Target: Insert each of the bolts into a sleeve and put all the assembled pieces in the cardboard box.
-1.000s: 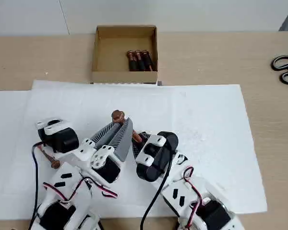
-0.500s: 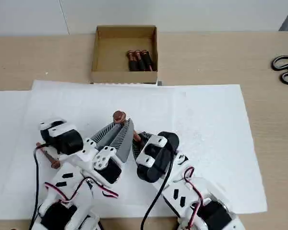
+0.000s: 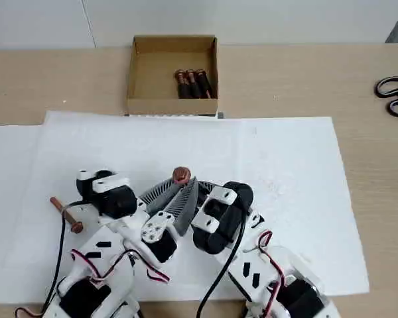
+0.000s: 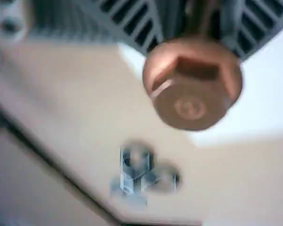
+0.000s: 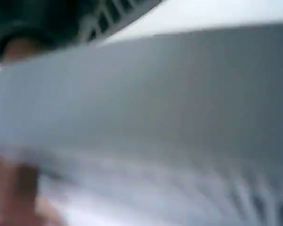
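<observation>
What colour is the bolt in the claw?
The bolt is copper-brown, clearest in the left wrist view.

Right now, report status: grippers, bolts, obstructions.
Left gripper shut on bolt, head beyond fingers. Right arm crowding alongside. Three assembled pieces in cardboard box; loose bolt on paper.

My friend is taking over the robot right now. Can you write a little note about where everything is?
Left gripper: fingers shut on a bolt, with its head sticking out past the tips.
Right gripper: close beside the left one; whether it holds anything is hidden.
Done: three assembled pieces lie in the cardboard box.
Left to do: sleeve the held bolt and box it. Another bolt lies loose on the white paper.
</observation>
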`<control>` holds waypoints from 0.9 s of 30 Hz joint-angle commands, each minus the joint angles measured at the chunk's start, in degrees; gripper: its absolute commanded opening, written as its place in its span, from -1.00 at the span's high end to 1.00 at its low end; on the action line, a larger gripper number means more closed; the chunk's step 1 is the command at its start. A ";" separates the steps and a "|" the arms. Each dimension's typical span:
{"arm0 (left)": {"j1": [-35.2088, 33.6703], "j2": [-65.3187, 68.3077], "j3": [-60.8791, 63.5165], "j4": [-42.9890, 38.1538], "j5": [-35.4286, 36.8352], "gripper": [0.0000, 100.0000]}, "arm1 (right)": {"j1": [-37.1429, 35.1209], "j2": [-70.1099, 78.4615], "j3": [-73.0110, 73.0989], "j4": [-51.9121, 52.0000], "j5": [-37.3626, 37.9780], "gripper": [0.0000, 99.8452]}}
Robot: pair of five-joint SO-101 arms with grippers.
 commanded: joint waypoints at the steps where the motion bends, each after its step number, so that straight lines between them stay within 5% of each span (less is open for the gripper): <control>1: 4.31 -0.53 0.31 5.01 -0.09 0.99 | -0.57 -0.13 -2.55 -1.27 0.44 1.00; 10: 6.42 -0.62 2.68 9.93 -0.18 0.98 | -0.57 -0.04 -2.55 -1.27 0.44 1.00; 17: 4.57 -0.62 2.42 12.22 -0.79 0.57 | -0.57 -0.04 -2.55 -1.27 3.43 1.00; 27: -3.69 -0.44 -1.89 12.75 -8.62 0.57 | -0.57 -0.04 -2.46 -1.27 3.52 1.00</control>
